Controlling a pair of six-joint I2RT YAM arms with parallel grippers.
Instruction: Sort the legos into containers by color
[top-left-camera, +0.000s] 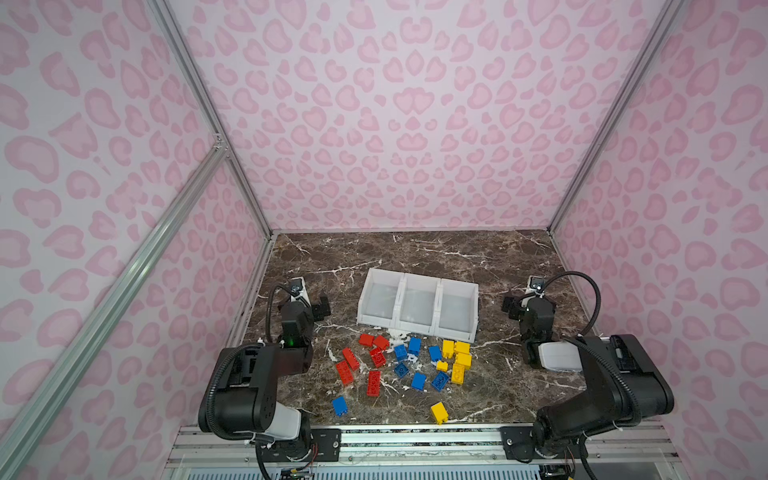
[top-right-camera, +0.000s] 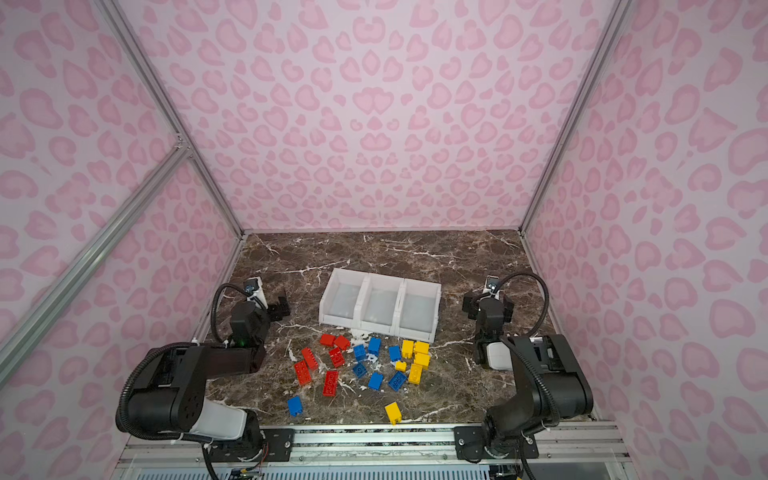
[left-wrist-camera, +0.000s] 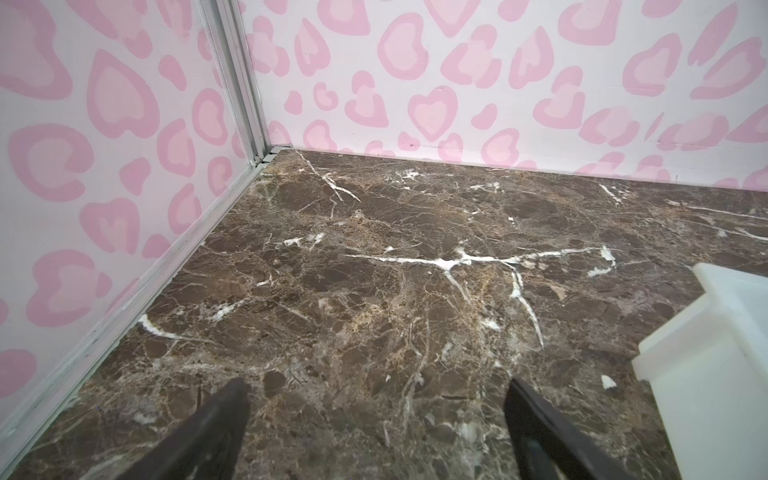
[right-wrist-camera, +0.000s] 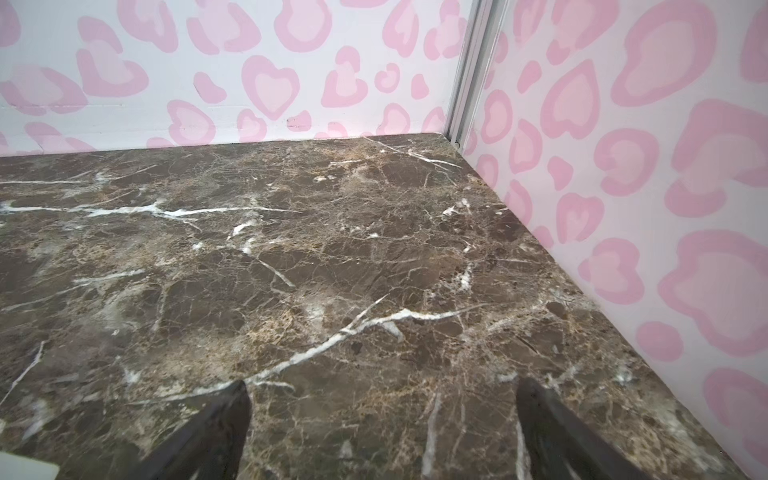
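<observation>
Top views: legos (top-left-camera: 377, 356) lie loose on tabletop (top-left-camera: 457, 257), near 3 containers (top-left-camera: 415, 327).

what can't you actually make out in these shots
- Red, blue and yellow studded plastic bricks: in neither wrist view; both face bare brown marble tabletop.
- Three joined white plastic bins: left wrist view's edge cuts off all but a corner.
- Most stud counts: too small and blurred in both top views.

Left claw (left-wrist-camera: 376, 388) spread wide, empty, right claw (right-wrist-camera: 382, 388) spread wide, empty, both hanging low
</observation>
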